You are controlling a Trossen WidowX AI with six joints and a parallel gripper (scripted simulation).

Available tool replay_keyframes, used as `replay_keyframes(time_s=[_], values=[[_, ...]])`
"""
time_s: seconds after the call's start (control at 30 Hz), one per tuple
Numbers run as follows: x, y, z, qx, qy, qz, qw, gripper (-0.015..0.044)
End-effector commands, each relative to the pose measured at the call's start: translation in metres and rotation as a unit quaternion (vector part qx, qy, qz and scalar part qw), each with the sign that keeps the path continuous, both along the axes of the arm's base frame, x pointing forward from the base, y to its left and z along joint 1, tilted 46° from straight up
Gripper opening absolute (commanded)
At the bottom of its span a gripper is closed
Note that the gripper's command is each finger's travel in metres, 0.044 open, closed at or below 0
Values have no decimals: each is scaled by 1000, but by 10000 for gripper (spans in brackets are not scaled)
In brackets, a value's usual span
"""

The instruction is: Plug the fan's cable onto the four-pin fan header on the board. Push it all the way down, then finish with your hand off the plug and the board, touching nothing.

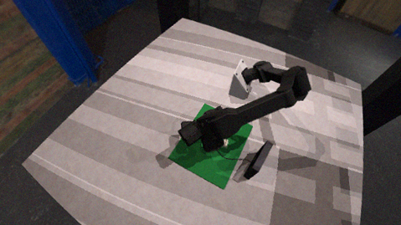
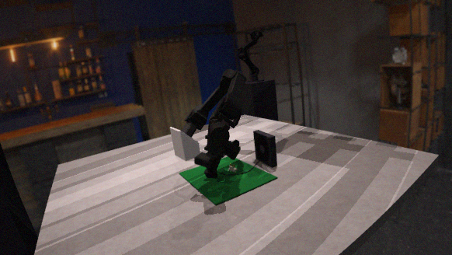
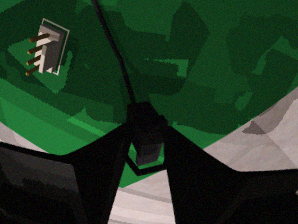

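My gripper point(image 1: 213, 148) point(image 2: 210, 176) point(image 3: 148, 129) is low over the green board point(image 1: 221, 179) point(image 2: 217, 197) point(image 3: 220, 40), its fingertips closed against both sides of the dark cable plug point(image 3: 149, 150). The thin black cable point(image 3: 118, 60) runs up from the plug in the wrist view. The white four-pin header point(image 1: 225, 142) point(image 2: 233, 168) point(image 3: 51, 49) stands on the board, apart from the plug, at the upper left of the wrist view, its pins bare. The plug is hidden by the gripper in the top and exterior views.
The black fan point(image 1: 259, 160) point(image 2: 265, 148) stands upright beside the board, with the cable running from it. A light wedge-shaped bracket point(image 1: 239, 84) point(image 2: 182, 144) stands behind the board near the arm's base. The arm passes over the board's rear part.
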State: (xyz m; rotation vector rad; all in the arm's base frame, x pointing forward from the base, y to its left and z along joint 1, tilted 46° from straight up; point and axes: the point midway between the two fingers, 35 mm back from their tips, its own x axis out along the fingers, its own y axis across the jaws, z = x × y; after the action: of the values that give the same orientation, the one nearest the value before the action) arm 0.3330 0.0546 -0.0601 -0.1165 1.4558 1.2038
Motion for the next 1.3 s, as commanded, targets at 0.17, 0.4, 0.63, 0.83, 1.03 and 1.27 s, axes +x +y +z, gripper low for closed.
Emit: replay_keyframes(time_s=[0.17, 0.4, 0.63, 0.83, 1.03, 1.27], values=[[5, -14, 14, -1, -1, 0, 1000, 0], [9, -30, 29, -1, 0, -1, 1000, 0], [12, -46, 45, -1, 1, -1, 1000, 0], [13, -60, 59, -1, 2, -2, 1000, 0], [13, -69, 69, -1, 4, -4, 1000, 0], [9, -70, 70, -22, 57, -98, 993, 0]])
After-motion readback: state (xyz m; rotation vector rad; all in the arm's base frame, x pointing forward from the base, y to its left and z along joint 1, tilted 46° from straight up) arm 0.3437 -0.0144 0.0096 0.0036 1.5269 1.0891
